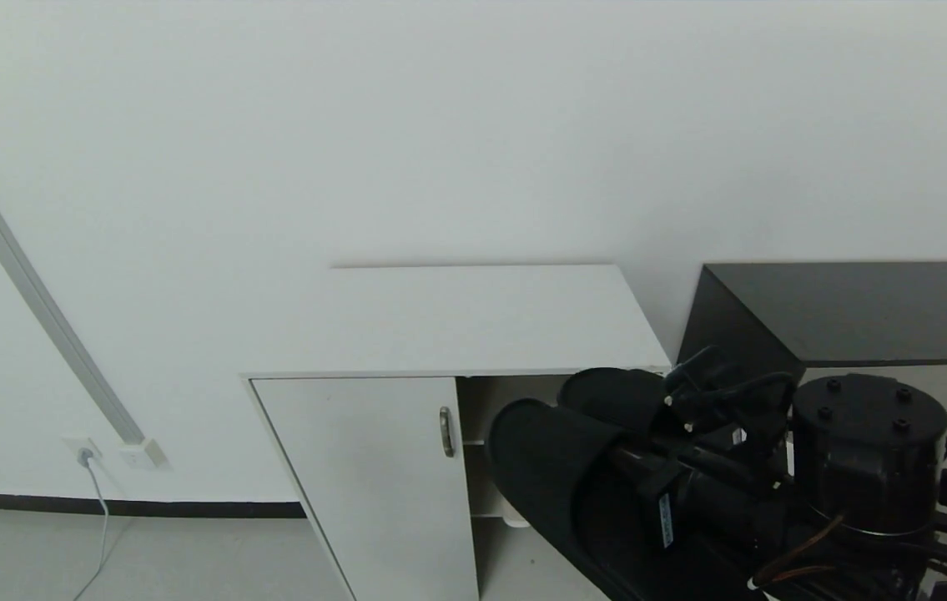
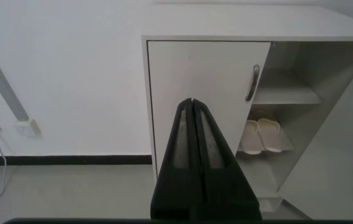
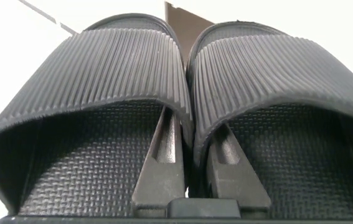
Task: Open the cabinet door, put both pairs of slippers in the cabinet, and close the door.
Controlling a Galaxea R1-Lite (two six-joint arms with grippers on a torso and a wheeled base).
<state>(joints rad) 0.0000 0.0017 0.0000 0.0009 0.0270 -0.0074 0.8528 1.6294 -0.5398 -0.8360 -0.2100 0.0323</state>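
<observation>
Slippers [image 3: 120,68], black pair, pinched by right fingers [image 3: 162,155]; left fingers [image 2: 182,143] pressed together.

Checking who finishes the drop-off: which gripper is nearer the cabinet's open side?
Right. The right gripper, shut on the black slippers, is just before the open compartment; the left gripper, shut, hangs farther back, facing the closed door.

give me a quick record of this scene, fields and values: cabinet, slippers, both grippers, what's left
furniture: white cabinet, left door shut, right side open
already inside: white slippers, side by side on a shelf
right arm: right gripper shut on black slippers, one finger inside each, in front of the open side
left arm: left gripper shut, empty, facing the shut door
remaining: black pair into the cabinet, then close it
</observation>
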